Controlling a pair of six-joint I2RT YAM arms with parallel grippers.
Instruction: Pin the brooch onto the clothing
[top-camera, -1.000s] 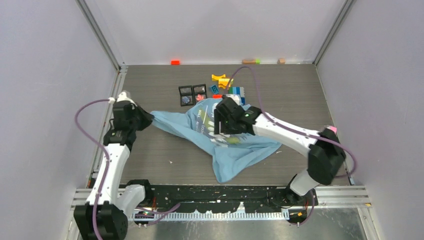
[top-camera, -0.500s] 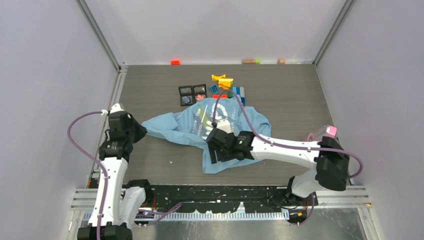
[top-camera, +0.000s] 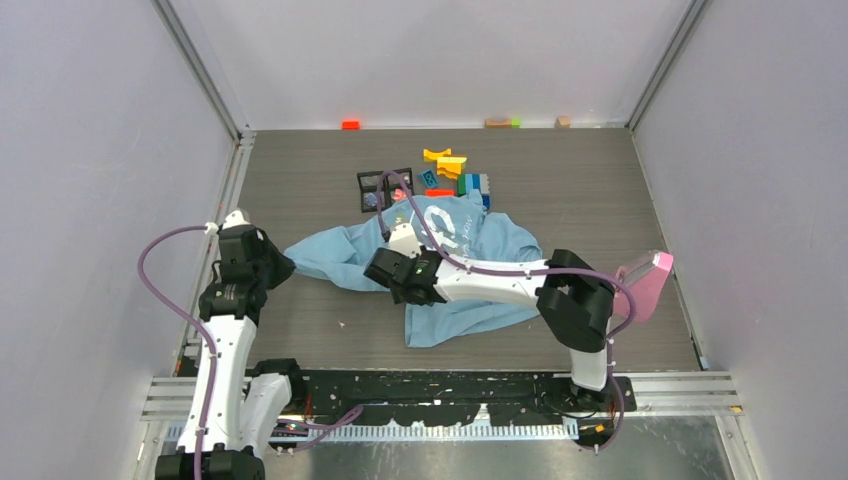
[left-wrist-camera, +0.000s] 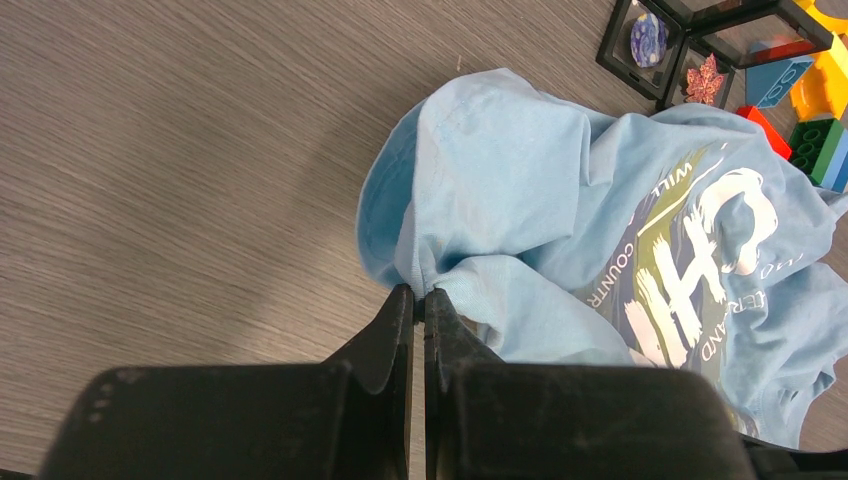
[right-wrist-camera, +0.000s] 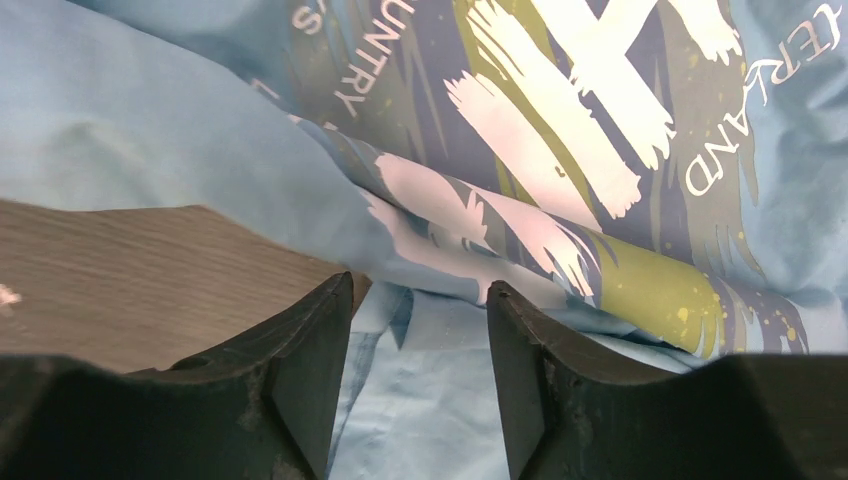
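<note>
Light blue short-sleeved T-shirt (top-camera: 330, 255) lies rumpled on grey wood-grain table (top-camera: 560, 190). Chest print faces up: large white lettering, smaller white text, yellow-green streaks. One end is drawn out toward the left arm; the near part is folded over on itself.

Left gripper (left-wrist-camera: 420, 300): black fingers clenched on a bunched edge of the T-shirt, with the cloth pinched right at the tips. It sits well above the table at the garment's left end.

Right gripper (right-wrist-camera: 415, 300): fingers spread apart, nothing clamped. It is poised at the near-left border of the T-shirt, where fabric meets bare table. One finger is over wood, the other over cloth. Cannot tell if the tips touch.

Tiny pinkish-red flower-shaped brooch (left-wrist-camera: 705, 80) sits inside one of two black square display cases (left-wrist-camera: 612, 45), off the cloth. That case is just beside the T-shirt's far edge. The other case holds a round blue piece (left-wrist-camera: 647, 35).

Coloured plastic toy blocks (left-wrist-camera: 815, 150) in red, green, blue and yellow are clustered near the cases, just beside the fabric.

Purple cable (top-camera: 470, 268) from the right arm loops over the printed area.
</note>
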